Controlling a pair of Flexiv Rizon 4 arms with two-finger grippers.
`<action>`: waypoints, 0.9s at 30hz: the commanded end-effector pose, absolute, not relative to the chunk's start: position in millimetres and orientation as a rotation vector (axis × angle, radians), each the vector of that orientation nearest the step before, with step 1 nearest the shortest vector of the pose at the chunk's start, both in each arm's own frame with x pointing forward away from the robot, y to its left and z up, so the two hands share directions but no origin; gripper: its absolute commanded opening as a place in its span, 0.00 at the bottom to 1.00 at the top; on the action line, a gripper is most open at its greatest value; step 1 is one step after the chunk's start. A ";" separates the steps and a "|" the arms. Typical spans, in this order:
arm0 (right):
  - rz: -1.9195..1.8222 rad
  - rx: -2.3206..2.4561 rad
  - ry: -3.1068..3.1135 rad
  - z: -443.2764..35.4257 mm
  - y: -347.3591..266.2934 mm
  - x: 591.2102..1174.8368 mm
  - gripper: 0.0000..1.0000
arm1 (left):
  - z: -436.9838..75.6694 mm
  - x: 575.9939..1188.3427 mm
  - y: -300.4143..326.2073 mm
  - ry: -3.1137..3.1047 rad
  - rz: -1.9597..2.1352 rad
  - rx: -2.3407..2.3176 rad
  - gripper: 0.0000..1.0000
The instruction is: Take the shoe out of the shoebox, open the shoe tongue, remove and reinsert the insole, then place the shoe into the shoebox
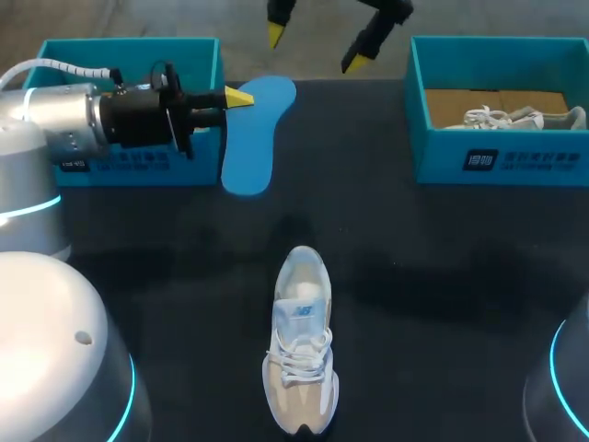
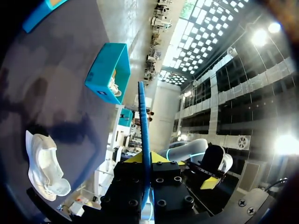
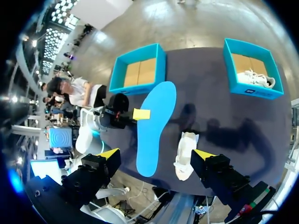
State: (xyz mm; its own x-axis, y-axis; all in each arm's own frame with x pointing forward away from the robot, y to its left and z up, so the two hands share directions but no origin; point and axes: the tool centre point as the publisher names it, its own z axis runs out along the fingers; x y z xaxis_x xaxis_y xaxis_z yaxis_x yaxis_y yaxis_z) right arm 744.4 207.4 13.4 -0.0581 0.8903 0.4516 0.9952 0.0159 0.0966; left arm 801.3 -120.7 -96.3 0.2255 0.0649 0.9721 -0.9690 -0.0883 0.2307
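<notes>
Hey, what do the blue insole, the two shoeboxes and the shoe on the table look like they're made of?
Insole: probably foam, matte blue; thin edge-on in the left wrist view, where the left claw grips it.
Left shoebox and right shoebox: likely cardboard, teal walls, brown floors.
Shoe: seemingly mesh fabric with smoother panels and white woven laces.

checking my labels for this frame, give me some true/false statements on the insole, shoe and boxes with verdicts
1. The left pincer is shut on the blue insole. True.
2. The shoe lies inside the left box. False: it stands on the table, outside any box.
3. The right pincer is open and holds nothing. True.
4. The right shoebox is empty. False: the other shoe, a white one, lies in it.
</notes>
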 end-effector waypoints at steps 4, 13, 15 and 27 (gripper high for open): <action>-0.943 -1.630 -1.761 6.6 195.2 737.1 1.00 | -95.7 800.4 -120.5 -0.953 1.128 1.342 0.00; -1.056 -1.521 -1.666 -18.8 192.8 737.0 1.00 | -95.7 800.4 -120.5 -0.953 1.128 1.342 0.00; -1.085 -1.506 -1.642 -25.8 194.0 736.9 1.00 | -95.7 800.4 -120.5 -0.953 1.128 1.342 0.00; -1.240 -1.442 -1.540 -41.6 178.3 731.2 1.00 | -95.7 800.4 -120.5 -0.953 1.128 1.342 0.00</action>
